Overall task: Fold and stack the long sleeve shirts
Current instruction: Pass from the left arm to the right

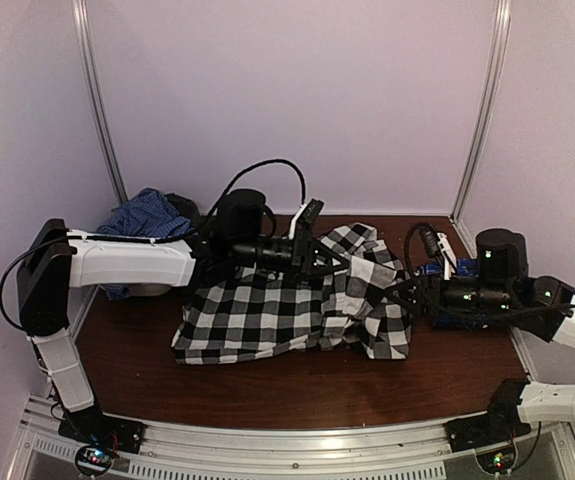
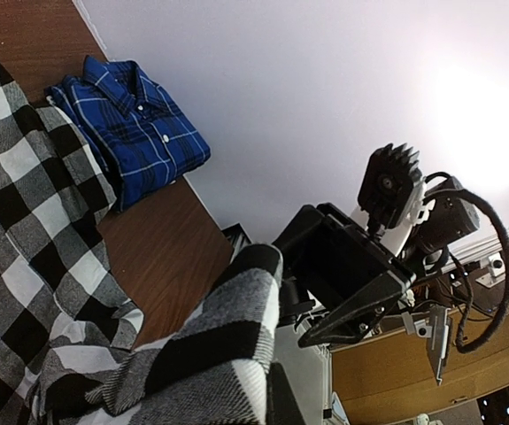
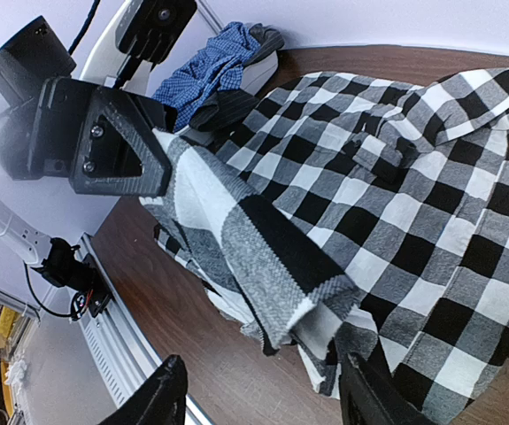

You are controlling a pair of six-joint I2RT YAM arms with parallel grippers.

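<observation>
The black-and-white check shirt point(image 1: 267, 310) lies crumpled across the middle of the table, also in the right wrist view point(image 3: 396, 204). My left gripper point(image 1: 339, 262) is shut on a fold of its sleeve and holds it lifted; the cloth point(image 2: 210, 354) covers the jaws. The same gripper shows in the right wrist view point(image 3: 104, 133), with the sleeve hanging from it. My right gripper point(image 3: 263, 403) is open and empty, its fingers point(image 3: 161, 398) low on either side of the hanging cuff point(image 3: 325, 310). The royal blue shirt point(image 2: 130, 124) lies folded at the table's right, partly under the right arm point(image 1: 433, 268).
A crumpled light-blue cloth point(image 1: 147, 215) with a small dark piece point(image 3: 263, 40) sits on a white rounded object point(image 1: 147, 290) at the back left. White walls close the back and sides. A metal rail point(image 1: 297, 440) runs along the near edge.
</observation>
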